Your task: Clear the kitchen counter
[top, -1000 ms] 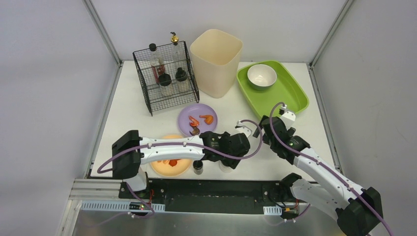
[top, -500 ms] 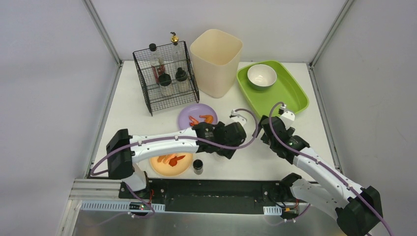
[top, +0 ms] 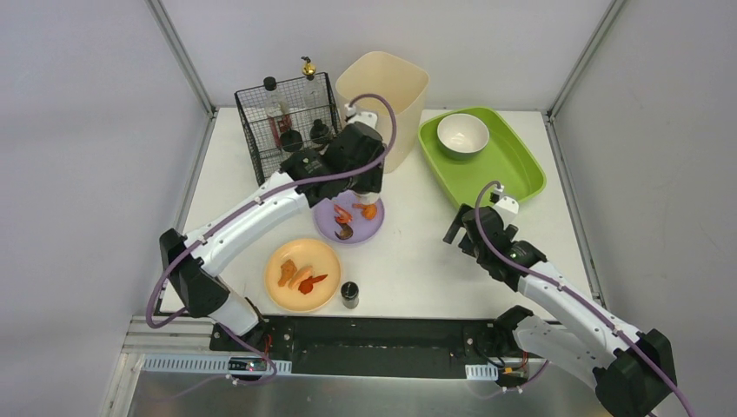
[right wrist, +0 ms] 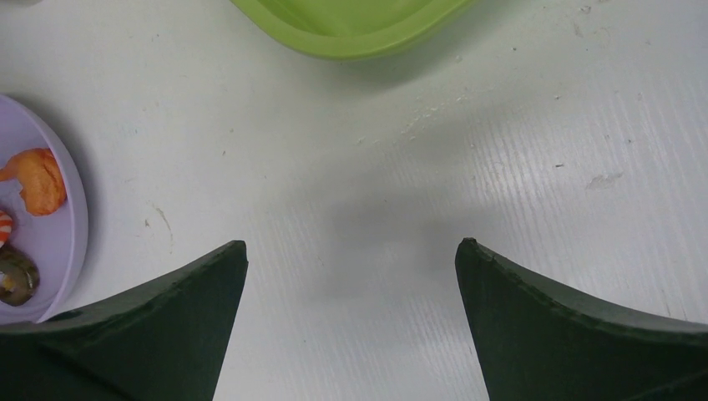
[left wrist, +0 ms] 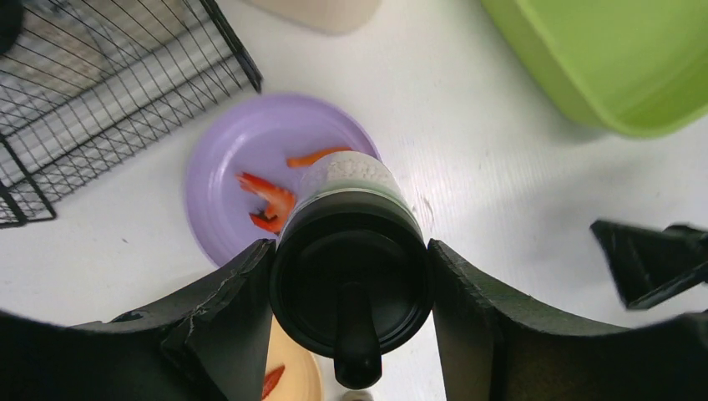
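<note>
White kitchen counter (right wrist: 501, 125) matte, finely ribbed and scuffed, far-right green tray (top: 513, 165) glossy plastic, far-left rack (top: 261, 148) thin black metal wire, purple plate (left wrist: 225, 150) smooth satin plastic, bottle (left wrist: 351, 267) frosted clear body with shiny black plastic cap, beige bin (top: 408, 122) matte plastic.

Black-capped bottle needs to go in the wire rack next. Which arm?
Left. The left gripper holds the bottle over the purple plate, beside the wire rack. The right gripper is open and empty, across the counter by the green tray.
</note>
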